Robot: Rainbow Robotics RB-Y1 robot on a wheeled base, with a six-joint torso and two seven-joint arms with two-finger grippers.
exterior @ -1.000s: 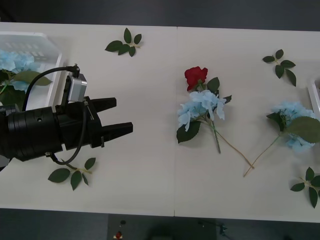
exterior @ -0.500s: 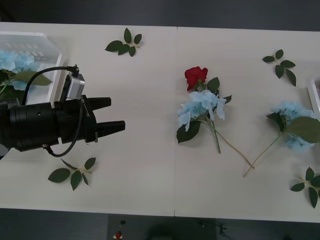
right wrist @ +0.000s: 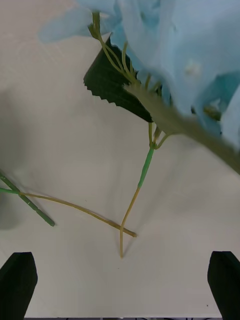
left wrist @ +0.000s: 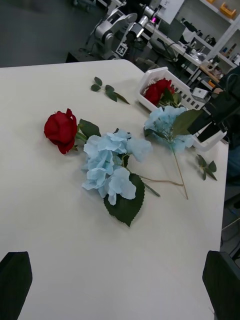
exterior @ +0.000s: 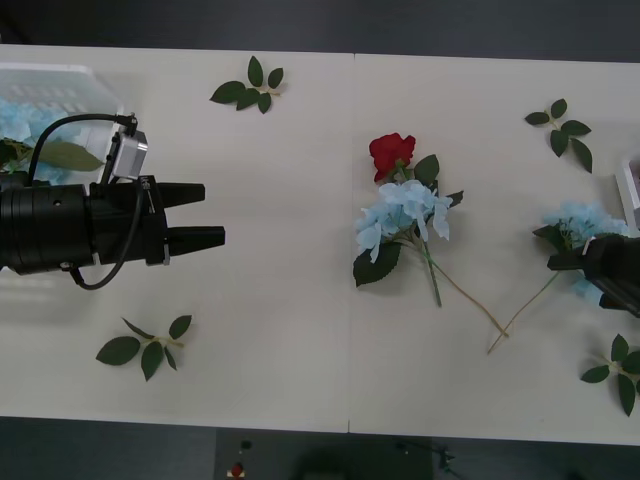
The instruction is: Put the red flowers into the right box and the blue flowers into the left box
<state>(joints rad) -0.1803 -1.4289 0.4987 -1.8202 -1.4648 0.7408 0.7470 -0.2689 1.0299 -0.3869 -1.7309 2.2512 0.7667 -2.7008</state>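
Blue flowers (exterior: 15, 120) already sit in the left box (exterior: 70, 80) at the far left. Next over, the left gripper (exterior: 200, 214) hovers above bare table (exterior: 290, 300), fingers spread. Mid-table lie a red flower (exterior: 391, 153) and a blue cluster (exterior: 405, 212) touching it. Far right, the right gripper (exterior: 565, 262) hangs wide open over another blue cluster (exterior: 575, 220) — right box (left wrist: 167, 82) holds red blooms.

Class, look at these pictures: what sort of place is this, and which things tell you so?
Probably a robotics lab or workshop. Fake flowers lie on a plain white table for sorting, another robot machine stands in the background, and shelves of equipment line the far wall.
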